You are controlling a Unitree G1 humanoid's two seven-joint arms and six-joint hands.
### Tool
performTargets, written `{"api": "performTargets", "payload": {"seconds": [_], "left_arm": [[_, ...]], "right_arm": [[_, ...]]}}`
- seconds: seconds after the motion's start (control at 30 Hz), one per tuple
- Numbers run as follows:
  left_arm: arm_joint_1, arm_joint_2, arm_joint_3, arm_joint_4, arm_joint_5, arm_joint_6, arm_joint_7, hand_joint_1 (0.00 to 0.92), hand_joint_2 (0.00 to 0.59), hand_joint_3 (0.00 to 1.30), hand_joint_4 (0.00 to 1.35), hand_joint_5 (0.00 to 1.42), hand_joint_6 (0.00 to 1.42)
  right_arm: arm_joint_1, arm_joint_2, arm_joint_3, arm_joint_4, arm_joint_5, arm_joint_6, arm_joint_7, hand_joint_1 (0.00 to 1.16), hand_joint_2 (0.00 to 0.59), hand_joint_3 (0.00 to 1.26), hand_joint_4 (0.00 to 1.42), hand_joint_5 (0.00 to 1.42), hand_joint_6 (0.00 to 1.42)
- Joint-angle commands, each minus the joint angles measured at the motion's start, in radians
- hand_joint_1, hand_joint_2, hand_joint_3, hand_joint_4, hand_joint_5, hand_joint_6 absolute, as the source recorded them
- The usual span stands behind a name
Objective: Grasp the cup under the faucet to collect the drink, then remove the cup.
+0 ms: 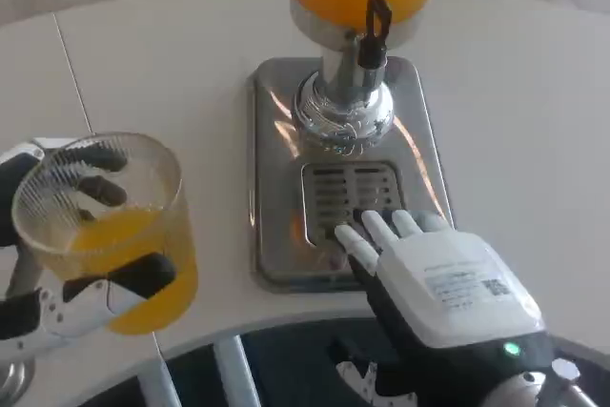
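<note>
White table (534,92) is all around me. On the left, my left hand (57,302) wraps its fingers around the cup (105,231), which stands up straight with orange drink in the bottom. It is well away to the left of the faucet (372,30), so I think it only needs setting down. My right hand (438,278) hovers over the silver drip tray (276,140), fingers loose, holding nothing.

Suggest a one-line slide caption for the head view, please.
Left hand holds the juice-filled cup clear of the dispenser; right hand hovers over the drip tray.
</note>
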Motion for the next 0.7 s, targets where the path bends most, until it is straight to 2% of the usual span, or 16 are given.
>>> {"api": "performTargets", "payload": {"seconds": [0.03, 0.3, 0.7], "left_arm": [[-0.013, 0.007, -0.005, -0.008, -0.009, -0.063, -0.015, 0.626, 0.0, 0.93, 1.13, 1.33, 1.42], [-0.034, 0.001, -0.043, -0.001, 0.015, -0.071, -0.024, 0.626, 0.0, 0.93, 1.15, 1.33, 1.42], [-0.038, 0.01, -0.058, 0.014, 0.029, -0.08, -0.032, 0.633, 0.0, 0.93, 1.15, 1.32, 1.42]], "right_arm": [[0.055, 0.046, 0.052, -0.015, -0.024, 0.014, -0.016, 0.68, 0.442, 0.07, 0.0, 0.0, 0.0], [0.076, 0.049, 0.064, -0.04, -0.032, 0.022, -0.011, 0.68, 0.436, 0.07, 0.0, 0.0, 0.0], [0.08, 0.053, 0.059, -0.048, -0.029, 0.031, -0.01, 0.69, 0.435, 0.06, 0.0, 0.0, 0.0]]}}
